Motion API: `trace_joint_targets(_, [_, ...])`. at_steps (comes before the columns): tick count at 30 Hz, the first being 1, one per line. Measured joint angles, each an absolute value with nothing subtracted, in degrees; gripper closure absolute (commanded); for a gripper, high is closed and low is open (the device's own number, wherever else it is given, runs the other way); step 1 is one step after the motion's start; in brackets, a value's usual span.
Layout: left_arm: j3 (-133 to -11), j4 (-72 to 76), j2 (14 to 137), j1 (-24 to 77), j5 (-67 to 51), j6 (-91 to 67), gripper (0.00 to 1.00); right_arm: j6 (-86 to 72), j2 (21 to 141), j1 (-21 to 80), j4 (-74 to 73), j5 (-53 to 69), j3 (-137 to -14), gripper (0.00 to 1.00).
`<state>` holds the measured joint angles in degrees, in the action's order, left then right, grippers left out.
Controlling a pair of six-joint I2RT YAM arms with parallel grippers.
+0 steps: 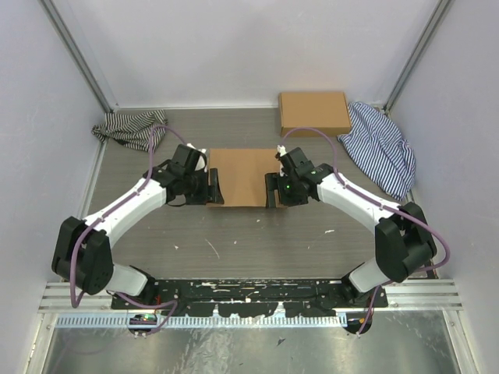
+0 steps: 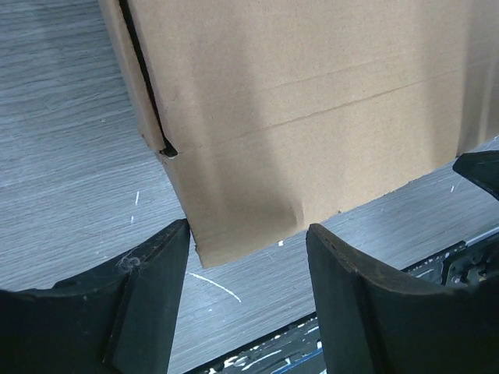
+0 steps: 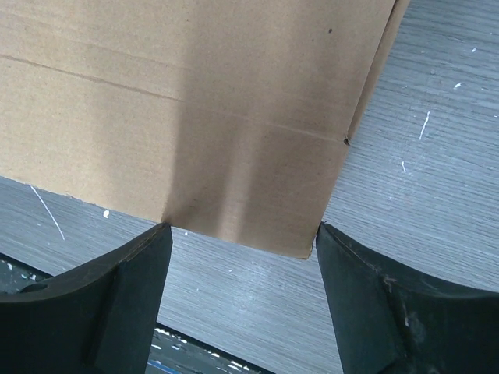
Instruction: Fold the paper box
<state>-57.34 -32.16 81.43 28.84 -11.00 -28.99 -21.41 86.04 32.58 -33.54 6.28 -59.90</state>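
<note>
The paper box (image 1: 242,176) is a flat brown cardboard rectangle lying closed in the middle of the table. My left gripper (image 1: 212,187) is open at its near left corner; in the left wrist view the box (image 2: 312,109) fills the upper part and its corner sits between the gripper's fingertips. My right gripper (image 1: 271,189) is open at the near right corner; in the right wrist view the box (image 3: 195,117) has its near edge level with the tips of the gripper (image 3: 243,234). Neither gripper holds anything.
A second, ready-made brown box (image 1: 314,113) lies at the back right. A striped cloth (image 1: 382,146) lies at the right wall, another striped cloth (image 1: 129,126) at the back left. Grey walls enclose the table on three sides.
</note>
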Motion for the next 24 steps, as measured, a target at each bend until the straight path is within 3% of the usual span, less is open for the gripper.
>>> trace_joint_targets(24, [-54.6, -28.9, 86.5, 29.0, -10.9, -29.2, 0.36, -21.3, 87.0, 32.6, -30.5, 5.3, -58.1, 0.21])
